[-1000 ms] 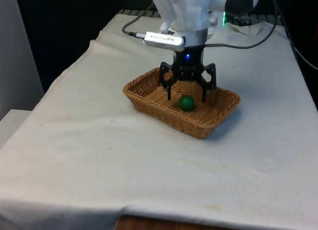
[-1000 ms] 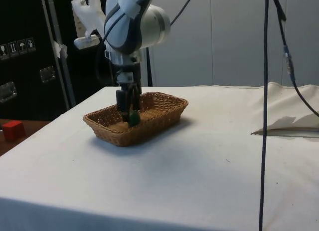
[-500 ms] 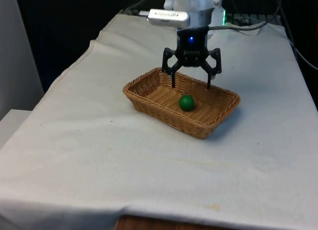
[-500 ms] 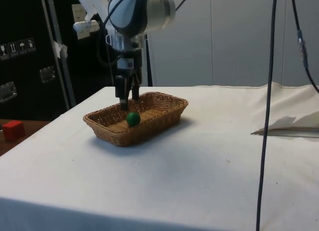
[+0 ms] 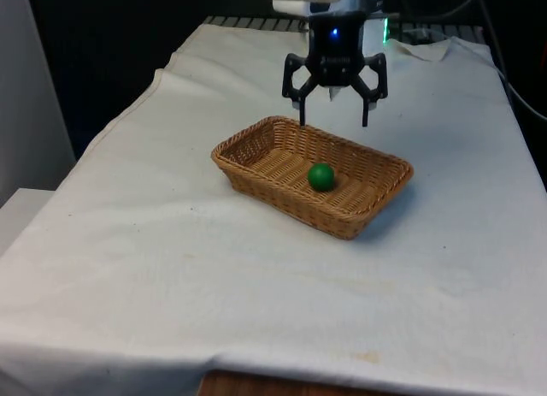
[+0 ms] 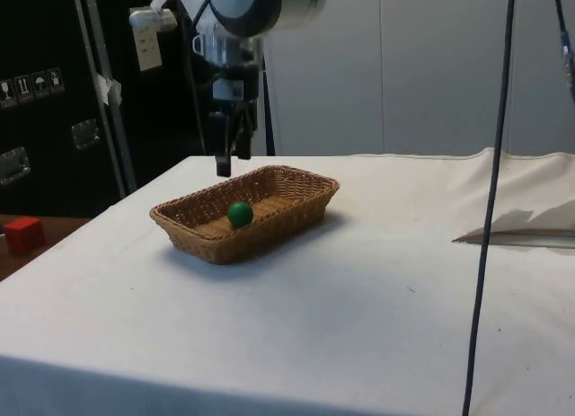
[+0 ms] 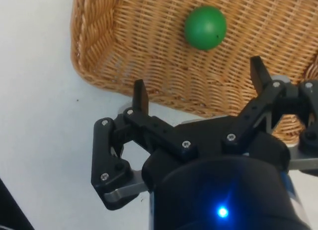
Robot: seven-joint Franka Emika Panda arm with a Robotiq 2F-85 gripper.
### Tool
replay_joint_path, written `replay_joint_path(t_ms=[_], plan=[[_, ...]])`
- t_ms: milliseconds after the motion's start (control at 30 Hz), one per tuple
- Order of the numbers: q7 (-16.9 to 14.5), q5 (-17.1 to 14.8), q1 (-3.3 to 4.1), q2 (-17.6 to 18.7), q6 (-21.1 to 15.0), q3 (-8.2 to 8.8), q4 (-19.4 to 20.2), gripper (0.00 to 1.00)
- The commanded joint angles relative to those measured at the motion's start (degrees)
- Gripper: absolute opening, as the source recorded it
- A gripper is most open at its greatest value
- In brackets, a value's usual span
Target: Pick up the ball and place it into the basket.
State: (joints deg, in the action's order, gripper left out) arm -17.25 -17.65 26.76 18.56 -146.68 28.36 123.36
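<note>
- The tool [image 5: 334, 121] has risen clear of the basket [image 5: 256, 138]: a second ago its fingers straddled the ball down inside the wicker, half a second ago they were at rim height, and now they hang above the far rim with open air beneath them.
- The tool is released, its two black fingers spread wide with nothing between them; the wrist view shows the same, the tool [image 7: 198, 88] empty over the basket's [image 7: 104, 66] edge.
- The ball [image 5: 321, 176] rests on the basket floor near the middle, untouched, and has not rolled as the arm went up; the side view agrees, the ball [image 6: 239, 214] sitting low inside the basket [image 6: 305, 209] with the tool [image 6: 222, 172] above its far wall.
- By my judgement this means the placing is done and only the retreat is in progress; nothing more seems to be asked of the ball.
- The ball [image 7: 205, 28] is a smooth, matt green sphere, small against the basket.
- The basket is a shallow rectangular tray of tan woven wicker, with a braided rim, sloping ribbed walls and a tight flat weave on the floor, rough enough, I judge, to keep the ball from wandering.
- The tabletop [image 5: 171, 268] wears a white cloth, faintly creased and lightly marked in places.
</note>
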Motion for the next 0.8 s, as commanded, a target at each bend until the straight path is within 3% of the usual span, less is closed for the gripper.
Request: replay_joint_path(t_ms=[0,67,100,133,400,433,467,700,733,767], plan=[[1.3,1.5,0.63,-1.1,-0.2,0.74,0.7,1.00],[1.7,2.4,0.57,-2.6,0.0,0.74,1.3,1.00],[0.6,1.0,0.00,-2.1,0.1,0.00,0.9,1.00],[2.0,2.8,0.57,-3.2,0.1,0.74,1.5,1.00],[4.0,5.6,0.40,-8.5,0.5,0.52,4.2,1.00],[2.8,4.3,0.00,-8.0,0.4,0.00,3.9,1.00],[4.2,5.9,0.40,-9.1,0.5,0.52,4.5,1.00],[6.1,8.1,0.11,-13.8,0.9,0.17,7.0,1.00],[5.0,6.8,0.00,-13.6,0.9,-0.11,6.8,1.00],[6.3,8.3,0.11,-14.3,1.0,0.17,7.3,1.00]])
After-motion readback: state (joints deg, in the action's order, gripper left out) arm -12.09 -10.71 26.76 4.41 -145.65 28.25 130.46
